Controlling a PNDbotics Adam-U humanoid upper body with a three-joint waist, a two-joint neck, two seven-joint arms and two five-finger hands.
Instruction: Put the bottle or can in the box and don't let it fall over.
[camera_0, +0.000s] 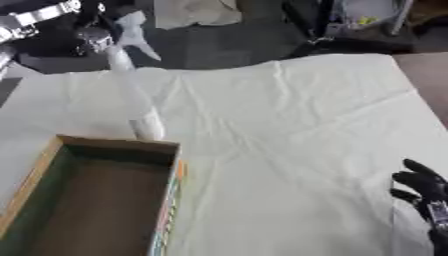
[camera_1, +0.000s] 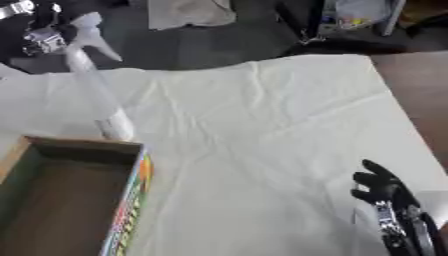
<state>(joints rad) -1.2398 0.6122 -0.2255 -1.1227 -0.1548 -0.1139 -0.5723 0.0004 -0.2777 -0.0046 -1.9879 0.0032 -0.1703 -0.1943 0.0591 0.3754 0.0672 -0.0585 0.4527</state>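
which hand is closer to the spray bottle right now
Left. The left hand is at the top of the spray bottle, by its trigger head, beyond the box. The right hand rests far off near the lower right corner.

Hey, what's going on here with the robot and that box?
The robot's left hand, up at the far left, is open beside the top end of a clear spray bottle. The bottle stands upright, its lower end just behind the far wall of the open cardboard box, not yet inside. The box shows nothing in it. The right hand rests idle near the lower right, on the white cloth covering the table.
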